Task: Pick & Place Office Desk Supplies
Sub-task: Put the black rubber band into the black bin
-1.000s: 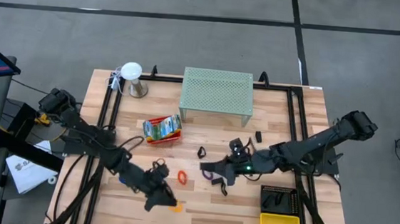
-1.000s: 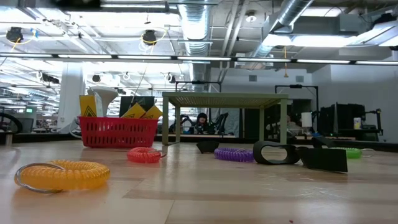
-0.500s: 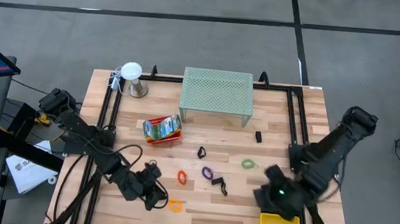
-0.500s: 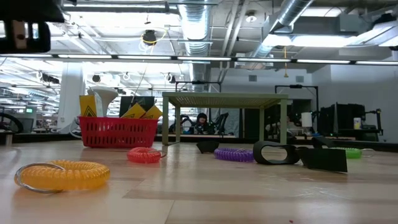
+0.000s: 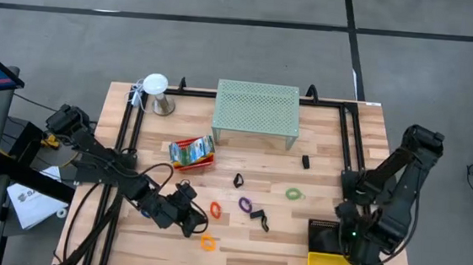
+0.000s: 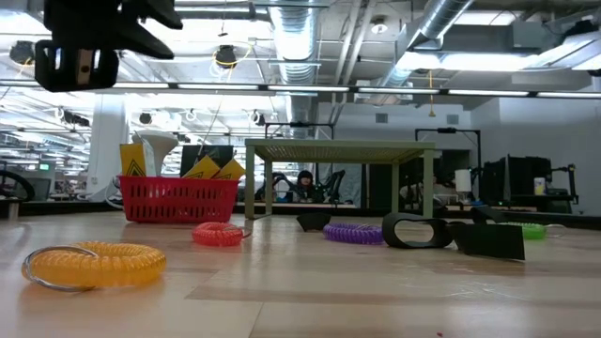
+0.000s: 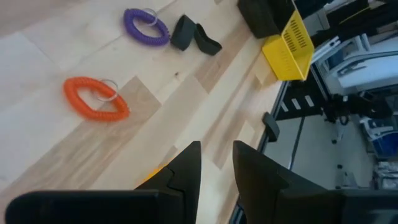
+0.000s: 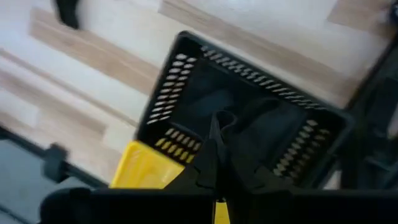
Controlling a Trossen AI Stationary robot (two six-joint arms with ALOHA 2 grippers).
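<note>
Right hand (image 8: 217, 149) moved over black tray (image 8: 180, 74), pinching black clip (image 8: 219, 121)

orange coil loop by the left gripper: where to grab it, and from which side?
Pinch one long side of the orange coil loop, coming from straight above. It lies flat as an open oval, so one finger can drop inside the ring and the other outside. The left gripper is beside it; the small metal ring is probably too thin.

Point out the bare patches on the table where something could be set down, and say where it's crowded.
Bare wood lies right of the mesh shelf, and along the front edge between the yellow loop and the black tray. The middle is crowded: orange loop, purple loop, green loop and black clips.
</note>
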